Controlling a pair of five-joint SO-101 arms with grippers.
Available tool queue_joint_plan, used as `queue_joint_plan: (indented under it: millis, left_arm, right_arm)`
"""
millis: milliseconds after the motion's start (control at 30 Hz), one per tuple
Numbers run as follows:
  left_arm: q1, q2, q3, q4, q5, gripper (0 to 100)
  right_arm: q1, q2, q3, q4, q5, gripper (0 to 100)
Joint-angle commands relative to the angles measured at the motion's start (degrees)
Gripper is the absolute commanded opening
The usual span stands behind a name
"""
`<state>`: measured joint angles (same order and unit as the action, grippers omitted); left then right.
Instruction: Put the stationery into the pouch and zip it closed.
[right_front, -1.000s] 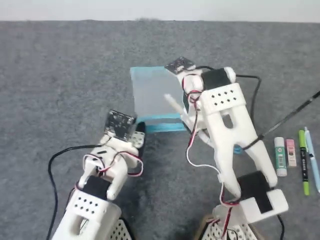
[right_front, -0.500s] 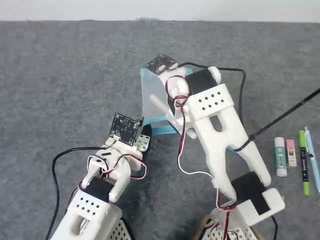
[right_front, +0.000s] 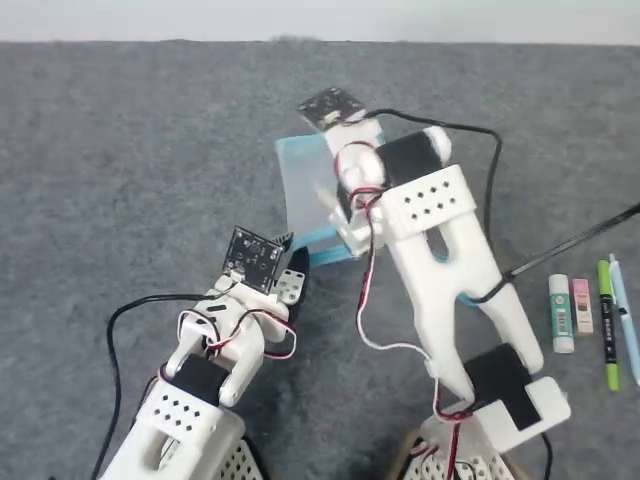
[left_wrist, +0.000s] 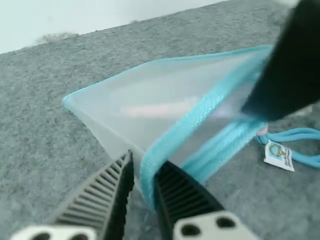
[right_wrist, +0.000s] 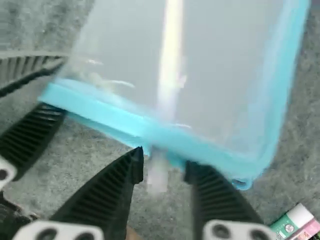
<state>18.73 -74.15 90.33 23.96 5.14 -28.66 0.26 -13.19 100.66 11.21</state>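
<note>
The left gripper (left_wrist: 142, 186) pinches the pouch (left_wrist: 150, 100) at a corner of its blue zipper edge. Just beyond, the right gripper (right_wrist: 163, 167) is opening around a white pen (right_wrist: 158, 179) whose far end reaches inside the translucent pouch, which is propped open on the grey table (right_front: 120, 150). A glue stick (right_front: 561, 312), eraser (right_front: 581, 305) and green pen (right_front: 608, 325) lie side by side.

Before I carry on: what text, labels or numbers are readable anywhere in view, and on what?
No text can be read.
Label on the glue stick: print too small to read.
Sleeve of the pink eraser: too small to read.
The tag on the cord of the pouch: a round mark, blurred.
The white stick in the right gripper: no print visible.
</note>
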Motion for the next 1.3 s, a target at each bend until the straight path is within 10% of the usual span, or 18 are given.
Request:
queue_joint_plan:
  millis: [0, 400, 933, 1267]
  left_arm:
    - [1.1, -0.5, -1.2, -1.3, -1.1, 1]
    - [-3.7, -0.5, -0.9, -1.1, -2.5, 1]
    - [-3.7, -0.6, -0.3, -0.8, -2.5, 1]
    - [-3.7, -1.0, -0.3, 1.1, -2.5, 1]
  right_arm:
    - [-1.1, -1.1, -5.2, 2.3, 1.8, 22.1]
    - [13.0, -15.3, 2.4, 2.5, 12.8, 22.0]
    - [78.1, -15.7, 28.0, -14.8, 57.2, 15.2]
    - [86.0, 4.5, 25.3, -27.2, 64.2, 13.8]
